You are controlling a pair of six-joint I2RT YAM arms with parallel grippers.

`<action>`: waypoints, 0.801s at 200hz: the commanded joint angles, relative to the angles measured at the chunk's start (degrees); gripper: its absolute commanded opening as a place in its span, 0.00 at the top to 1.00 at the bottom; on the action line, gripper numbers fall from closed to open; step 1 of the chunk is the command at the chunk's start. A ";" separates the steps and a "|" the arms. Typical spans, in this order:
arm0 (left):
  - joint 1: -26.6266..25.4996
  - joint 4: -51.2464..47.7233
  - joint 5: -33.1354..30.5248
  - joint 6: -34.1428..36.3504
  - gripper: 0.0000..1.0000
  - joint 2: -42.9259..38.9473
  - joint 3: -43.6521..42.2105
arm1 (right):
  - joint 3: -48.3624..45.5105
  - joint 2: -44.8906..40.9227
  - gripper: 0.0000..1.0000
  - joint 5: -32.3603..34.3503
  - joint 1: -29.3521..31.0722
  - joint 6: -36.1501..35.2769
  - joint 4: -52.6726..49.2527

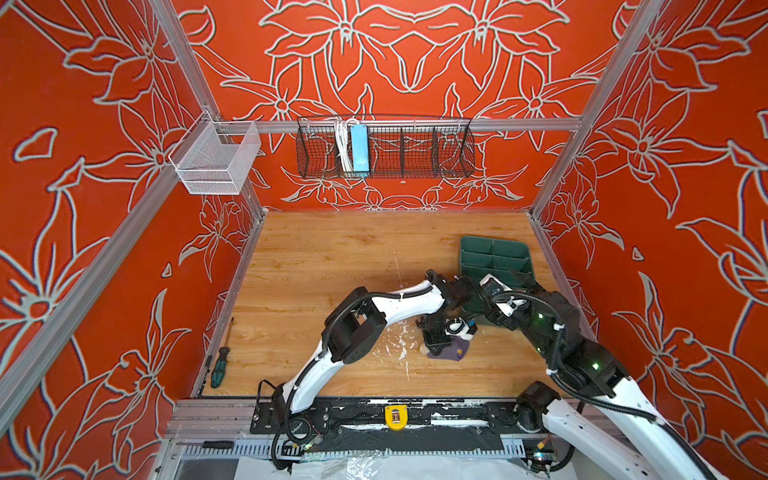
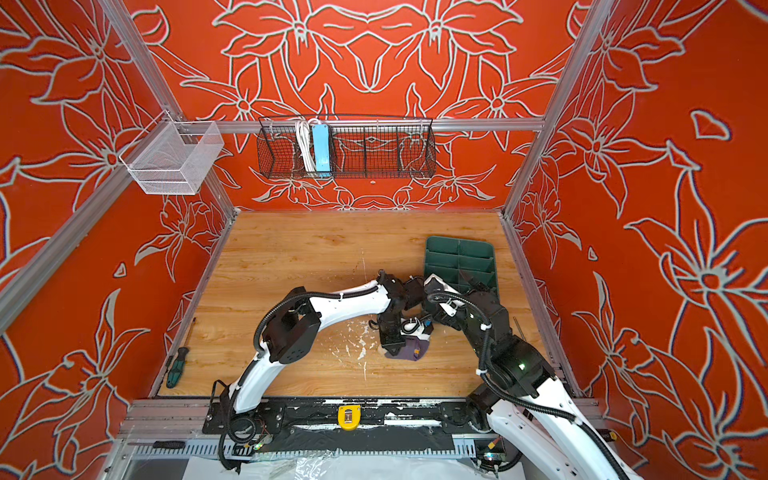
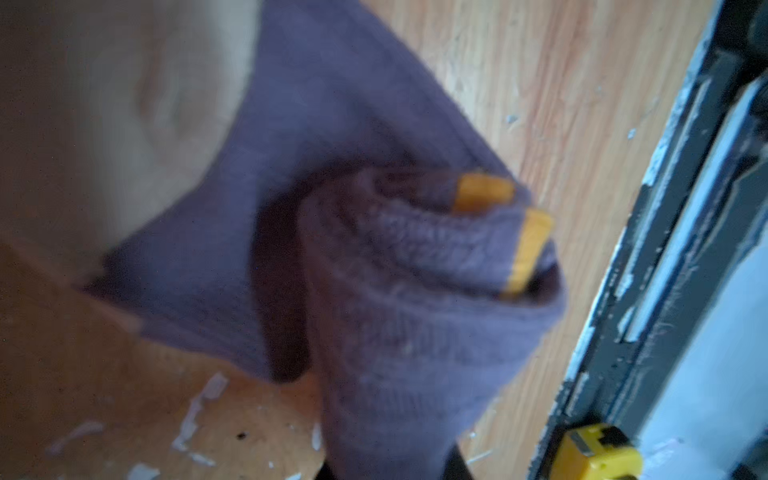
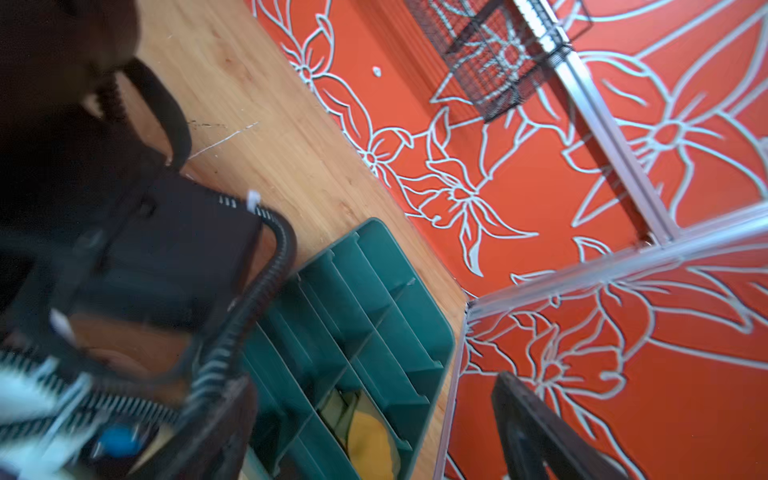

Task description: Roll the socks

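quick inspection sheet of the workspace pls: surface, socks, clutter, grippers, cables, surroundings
surface: wooden table, white flecks scattered near the middle
job's things: purple sock partly rolled on the table; olive and mustard sock lying in a compartment of the green tray
clutter: green-handled screwdriver at the table's left edge
grippers: left gripper shut on the purple sock; right gripper open, empty, by the green tray
cables: black conduit along the left arm; white cable in the black wire basket
surroundings: red floral walls, aluminium frame, white mesh basket
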 commanded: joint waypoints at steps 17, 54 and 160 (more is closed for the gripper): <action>3.09 -0.62 -1.33 -4.12 1.00 -5.72 -8.85 | 10.37 0.25 0.02 11.88 0.32 28.99 -15.06; 4.10 5.89 -4.26 -4.43 1.00 -12.44 -17.53 | 16.87 1.25 0.05 6.50 0.34 59.93 -30.82; 8.03 13.81 -10.31 -13.59 1.00 -23.42 -31.85 | -7.06 22.48 0.52 -36.02 0.32 85.11 -7.46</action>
